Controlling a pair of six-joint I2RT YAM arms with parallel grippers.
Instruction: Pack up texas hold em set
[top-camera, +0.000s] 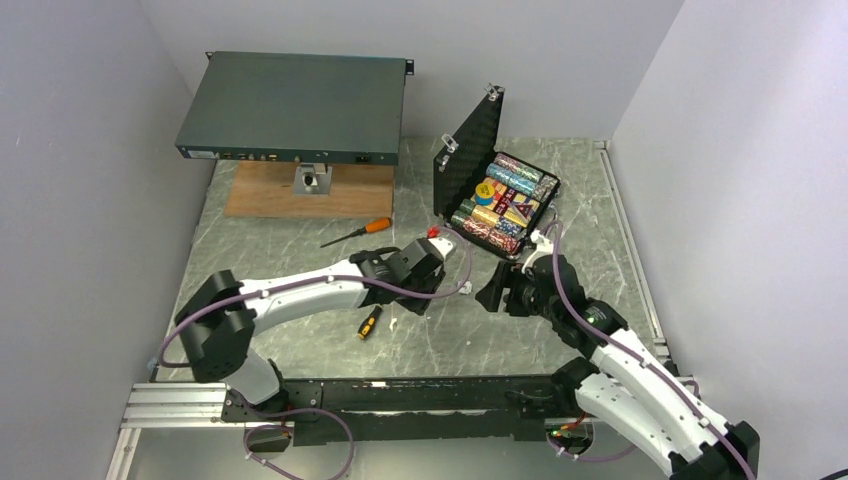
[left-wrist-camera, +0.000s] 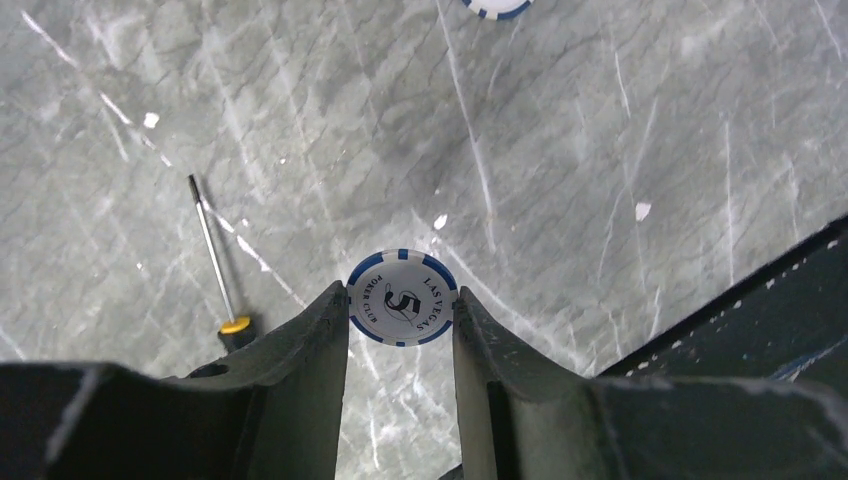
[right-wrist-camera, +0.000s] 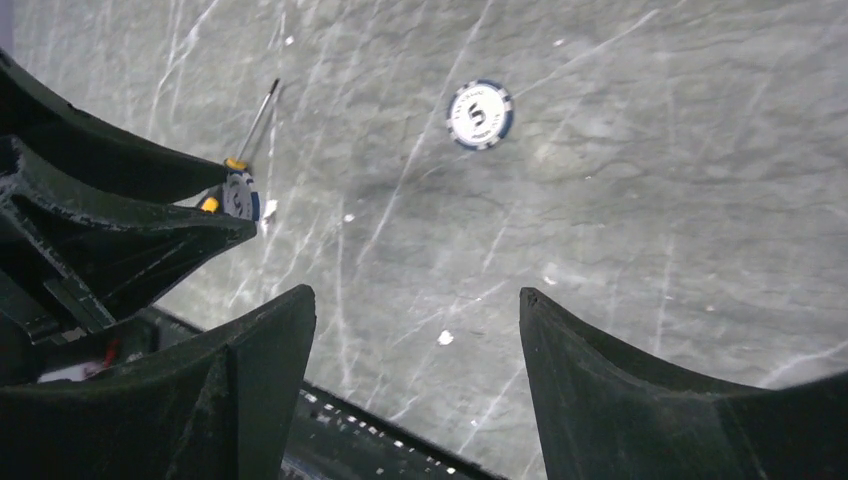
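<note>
The black hinged case (top-camera: 470, 150) stands open at the back right, with multicoloured chip rows (top-camera: 500, 200) and the card box inside. My left gripper (left-wrist-camera: 402, 300) is shut on a white-and-blue chip (left-wrist-camera: 402, 297), pinched edge to edge between the fingertips above the table. In the top view the left gripper (top-camera: 418, 296) hangs mid-table. The right gripper (right-wrist-camera: 418, 300) is open with nothing between its fingers; in the top view the right gripper (top-camera: 497, 292) sits just in front of the case. A loose chip (right-wrist-camera: 480, 114) lies flat on the table. A red fitting sits on the left arm.
One small screwdriver (top-camera: 370, 322) lies below the left arm and another screwdriver (top-camera: 358, 231) behind it. The big dark-green rack unit (top-camera: 290, 105) rests on a wooden board (top-camera: 300, 192) at the back left. The dark front rail (right-wrist-camera: 350, 420) runs along the near edge.
</note>
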